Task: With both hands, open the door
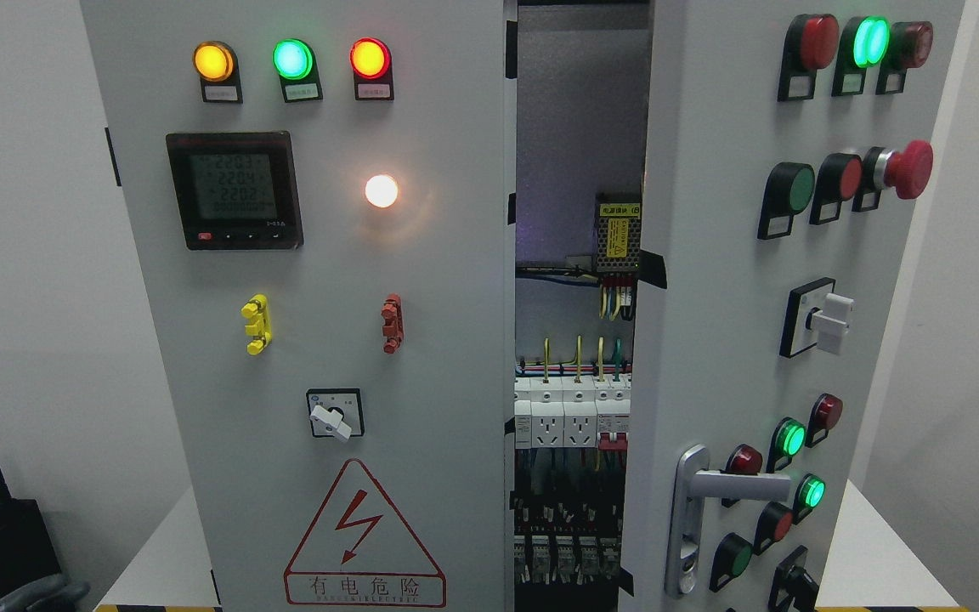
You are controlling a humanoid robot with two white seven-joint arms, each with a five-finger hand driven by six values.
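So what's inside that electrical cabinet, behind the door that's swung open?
Through the gap beside the right door: a yellow-labelled power supply, coloured wires, white socket modules and rows of breakers. The closed left door and the open door hide the rest.

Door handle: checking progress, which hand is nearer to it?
Cannot say: only the left hand shows, low in the left corner, far from the door handle; the right hand is out of view.

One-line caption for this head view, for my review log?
Electrical cabinet with its right door swung partly open, silver handle untouched, wiring and breakers exposed; only the robot's left hand visible.
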